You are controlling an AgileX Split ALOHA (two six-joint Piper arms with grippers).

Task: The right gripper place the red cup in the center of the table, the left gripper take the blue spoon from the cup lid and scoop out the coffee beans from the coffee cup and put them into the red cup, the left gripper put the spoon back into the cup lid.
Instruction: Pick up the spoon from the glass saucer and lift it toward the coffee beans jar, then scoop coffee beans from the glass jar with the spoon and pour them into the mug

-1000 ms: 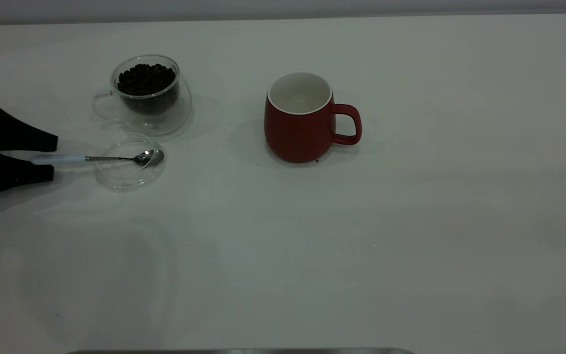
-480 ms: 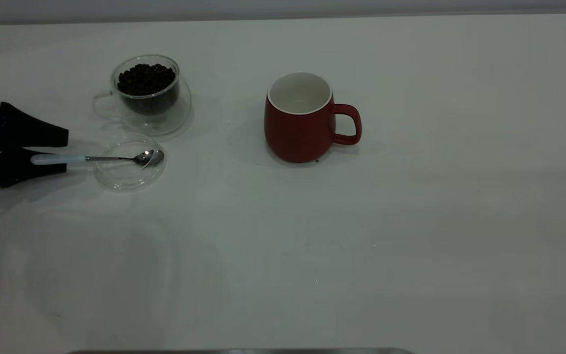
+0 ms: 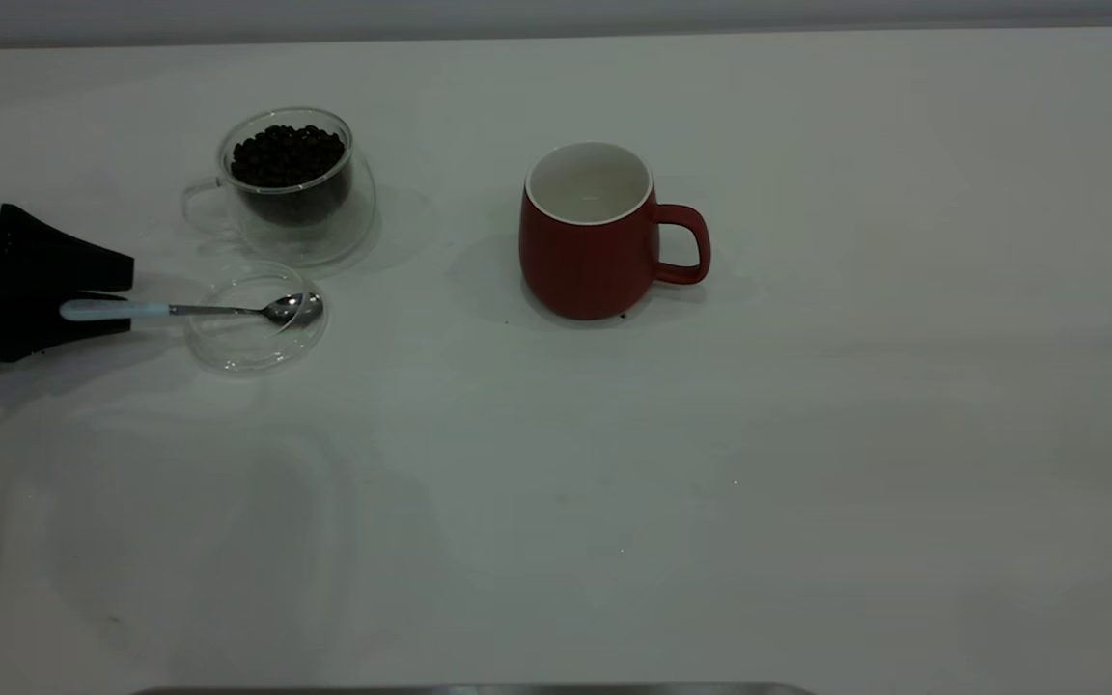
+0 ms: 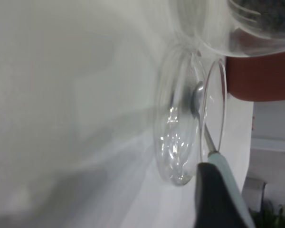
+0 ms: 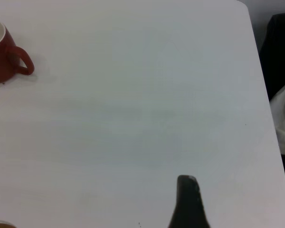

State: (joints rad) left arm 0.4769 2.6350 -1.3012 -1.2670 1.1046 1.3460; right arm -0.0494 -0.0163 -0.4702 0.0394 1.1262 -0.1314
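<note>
Blue spoon: light, stiff, slippery, bowl resting in the fragile cup lid on the tabletop; your left gripper is closing on its pale handle end, where you should hold it.

The left tool covers part of the blue spoon handle.

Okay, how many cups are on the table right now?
2. The clear glass coffee cup holding dark beans stands far left, behind the lid; the dark-red ceramic mug stands near the middle. None seems hidden.
</note>
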